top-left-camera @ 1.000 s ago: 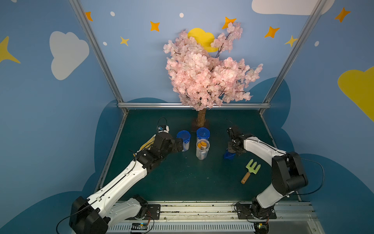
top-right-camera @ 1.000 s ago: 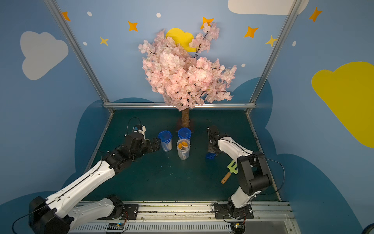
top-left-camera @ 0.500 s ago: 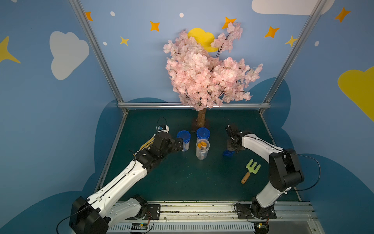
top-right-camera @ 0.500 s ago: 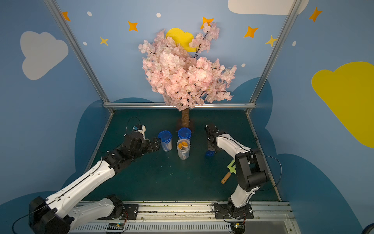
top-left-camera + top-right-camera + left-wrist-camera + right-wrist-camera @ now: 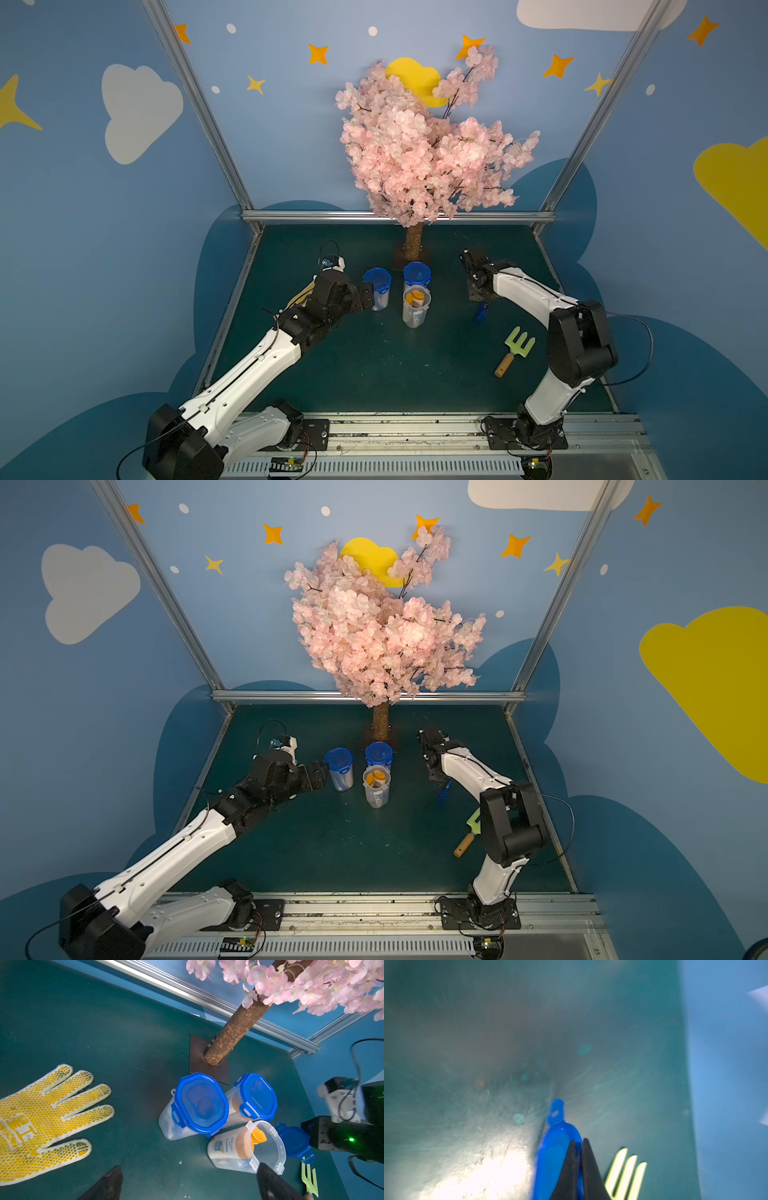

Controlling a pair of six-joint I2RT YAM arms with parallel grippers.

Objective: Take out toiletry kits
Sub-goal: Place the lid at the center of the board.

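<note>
Toiletry kits [image 5: 228,1147] in open jar [image 5: 272,1154] near spread, empty left jaws | right jaws pinch blue lid [image 5: 554,1157]

white bottle [image 5: 227,1147] label print, too small to read

The dark green table [image 5: 374,374] carries a tree [image 5: 414,245] on a brown plate [image 5: 199,1064] at the back. Before it stand two lidded jars [image 5: 377,286] and an open jar [image 5: 415,309], close together. A glove [image 5: 41,1122] lies to their left and a rake [image 5: 515,351] to their right.
</note>
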